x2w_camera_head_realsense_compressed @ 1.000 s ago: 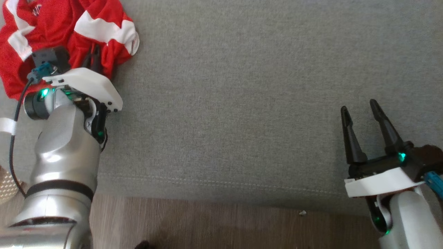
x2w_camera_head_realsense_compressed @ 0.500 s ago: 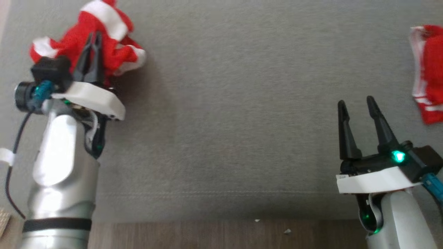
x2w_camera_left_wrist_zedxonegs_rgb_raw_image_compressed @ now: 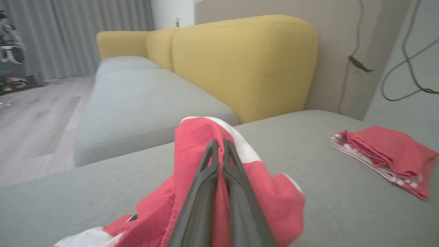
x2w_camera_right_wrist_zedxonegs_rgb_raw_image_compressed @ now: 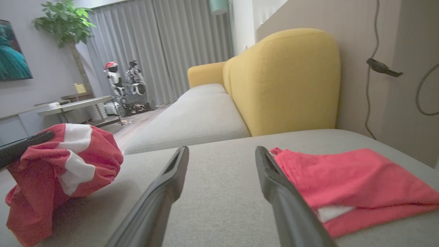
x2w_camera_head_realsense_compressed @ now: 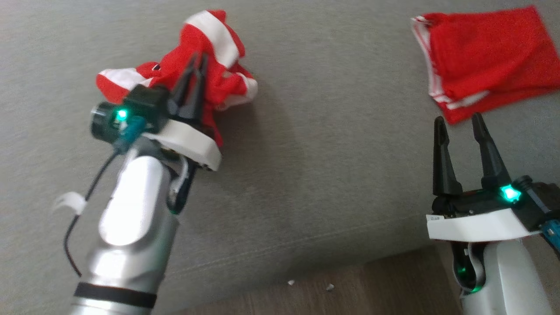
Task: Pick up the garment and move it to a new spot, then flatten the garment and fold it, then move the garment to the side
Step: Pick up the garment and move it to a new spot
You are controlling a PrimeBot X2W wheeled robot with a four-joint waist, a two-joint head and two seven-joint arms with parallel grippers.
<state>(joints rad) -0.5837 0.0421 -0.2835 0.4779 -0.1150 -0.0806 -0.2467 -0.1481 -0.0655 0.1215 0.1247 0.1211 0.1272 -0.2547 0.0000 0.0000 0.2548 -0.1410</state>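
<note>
The garment (x2w_camera_head_realsense_compressed: 175, 65), red with white stripes, hangs bunched up from my left gripper (x2w_camera_head_realsense_compressed: 199, 59), which is shut on its fabric above the grey sofa cushion (x2w_camera_head_realsense_compressed: 328, 153). In the left wrist view the closed fingers pinch the red cloth (x2w_camera_left_wrist_zedxonegs_rgb_raw_image_compressed: 192, 137) at the tips of the left gripper (x2w_camera_left_wrist_zedxonegs_rgb_raw_image_compressed: 219, 142). My right gripper (x2w_camera_head_realsense_compressed: 457, 120) stands open at the lower right with nothing between its fingers. Its wrist view has the open right gripper (x2w_camera_right_wrist_zedxonegs_rgb_raw_image_compressed: 222, 151) over the cushion and the held garment (x2w_camera_right_wrist_zedxonegs_rgb_raw_image_compressed: 61, 161) to the left.
A second red garment (x2w_camera_head_realsense_compressed: 481, 61) lies folded flat on the cushion at the far right, just beyond my right fingertips. A yellow backrest (x2w_camera_left_wrist_zedxonegs_rgb_raw_image_compressed: 240, 61) rises behind the cushion. Wooden floor (x2w_camera_head_realsense_compressed: 350, 288) runs along the cushion's near edge.
The head camera has swung. The garment, which lay bunched on the cushion in my left gripper, is now lifted in a bunch from it. My right gripper has stayed open.
</note>
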